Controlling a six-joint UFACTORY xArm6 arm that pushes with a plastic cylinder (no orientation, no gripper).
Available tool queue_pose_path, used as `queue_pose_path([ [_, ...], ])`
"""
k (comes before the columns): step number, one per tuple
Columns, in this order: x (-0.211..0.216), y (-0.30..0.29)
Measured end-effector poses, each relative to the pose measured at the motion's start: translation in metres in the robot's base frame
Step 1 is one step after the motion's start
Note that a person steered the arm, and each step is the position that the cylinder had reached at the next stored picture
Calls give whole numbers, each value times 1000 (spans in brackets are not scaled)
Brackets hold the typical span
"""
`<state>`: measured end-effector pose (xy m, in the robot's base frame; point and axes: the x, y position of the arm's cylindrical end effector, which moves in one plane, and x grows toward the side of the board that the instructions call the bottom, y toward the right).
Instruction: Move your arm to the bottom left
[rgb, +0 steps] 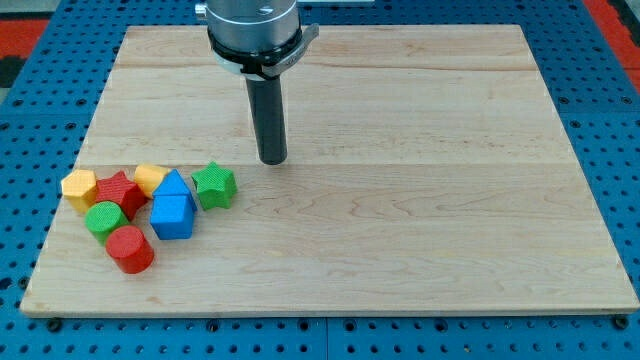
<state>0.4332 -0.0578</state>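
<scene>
My tip (273, 159) rests on the wooden board (400, 220), left of centre in its upper half. A cluster of blocks lies at the view's lower left, below and left of the tip. Nearest the tip is a green star block (214, 186). Left of it stand a blue house-shaped block (173, 184) and a blue cube (173, 215). Further left are a yellow block (150, 177), a red star block (120, 192), a yellow hexagon block (78, 187), a green round block (104, 219) and a red cylinder (130, 249). The tip touches no block.
The board sits on a blue perforated table (30, 140). The arm's grey mount (255, 30) hangs over the board's top edge. A red area (612, 20) shows at the view's top right corner.
</scene>
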Motion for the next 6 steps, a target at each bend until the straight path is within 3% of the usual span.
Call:
queue_pose_path([
  [1, -2, 0],
  [2, 45, 6],
  [3, 163, -12],
  [5, 186, -66],
  [6, 185, -164],
])
